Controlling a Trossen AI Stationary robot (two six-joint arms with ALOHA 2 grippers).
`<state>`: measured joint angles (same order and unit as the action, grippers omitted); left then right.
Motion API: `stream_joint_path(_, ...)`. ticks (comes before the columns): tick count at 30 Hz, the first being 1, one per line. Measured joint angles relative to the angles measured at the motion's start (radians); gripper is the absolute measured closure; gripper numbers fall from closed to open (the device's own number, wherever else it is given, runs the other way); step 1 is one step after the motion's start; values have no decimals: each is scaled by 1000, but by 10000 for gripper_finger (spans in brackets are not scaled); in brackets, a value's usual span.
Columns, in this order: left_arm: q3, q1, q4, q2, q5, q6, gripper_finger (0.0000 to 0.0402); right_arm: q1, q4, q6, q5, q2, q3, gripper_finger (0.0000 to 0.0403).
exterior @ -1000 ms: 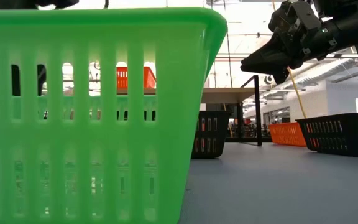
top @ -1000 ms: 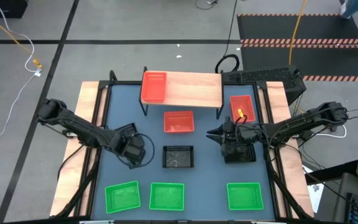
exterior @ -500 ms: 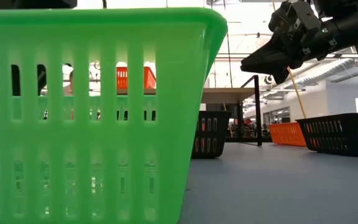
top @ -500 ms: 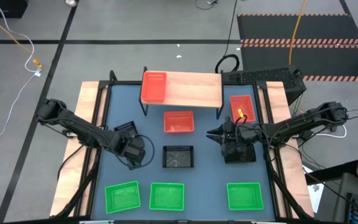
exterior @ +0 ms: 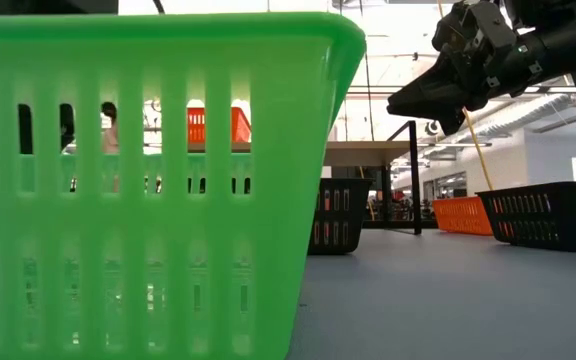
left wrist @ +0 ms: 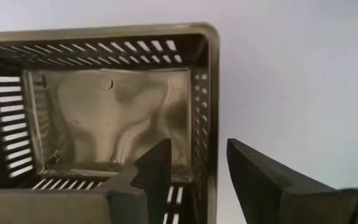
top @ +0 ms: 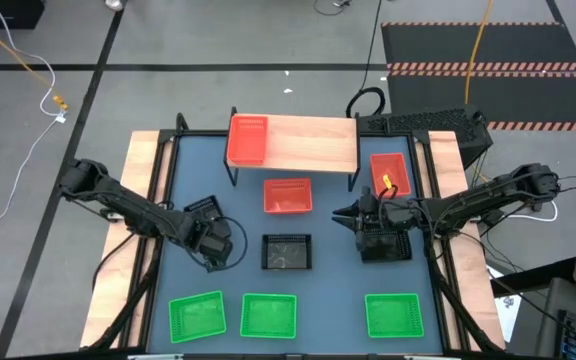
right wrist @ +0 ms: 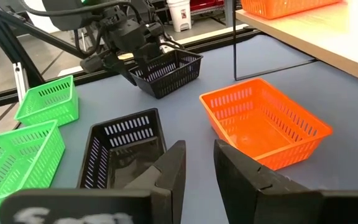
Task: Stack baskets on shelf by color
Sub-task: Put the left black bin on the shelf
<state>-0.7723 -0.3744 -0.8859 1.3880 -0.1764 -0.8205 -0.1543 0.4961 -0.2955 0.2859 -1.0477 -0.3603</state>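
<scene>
**A:** Why is everything spread out like this?

**B:** The blue-grey counter looks like the sorting floor. At its far edge is the long light-wood shelf on thin black legs, and only one red plastic mesh basket sits on it, at its left end. That end appears to be the red spot, and I'd judge the job has barely begun.

**A:** And the others?

**B:** Three green mesh baskets line the near edge. Two more red ones lie near the shelf, and one black basket is in the middle of the counter.

**A:** The arms?

**B:** The left claw straddles the side wall of another black basket. Its jaws are apart, one inside and one outside, probably set for a rim grip. The right claw hovers by the third black basket, jaws slightly parted and empty.

**A:** Any labels?

**B:** None readable. A whitish mark on the right wrist is too blurred to read.
</scene>
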Motion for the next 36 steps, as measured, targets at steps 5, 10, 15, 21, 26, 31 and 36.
stream_joint_path(5,10,2,-2,0,2,-32,251,0,0,0,0,0,0,323)
stream_joint_path(10,10,2,0,0,17,-39,336,0,1,0,0,0,0,323)
stream_joint_path(15,10,5,0,0,35,-59,388,0,1,0,0,0,0,323)
stream_joint_path(21,-47,15,-38,0,48,-79,389,0,1,0,0,0,0,323)
stream_joint_path(26,-167,15,-201,0,43,-76,389,0,1,1,0,0,0,323)
stream_joint_path(31,-286,13,-340,0,12,-73,394,0,1,12,0,0,0,323)
stream_joint_path(36,-368,-2,-445,0,-8,-113,393,0,-6,20,-3,0,0,323)
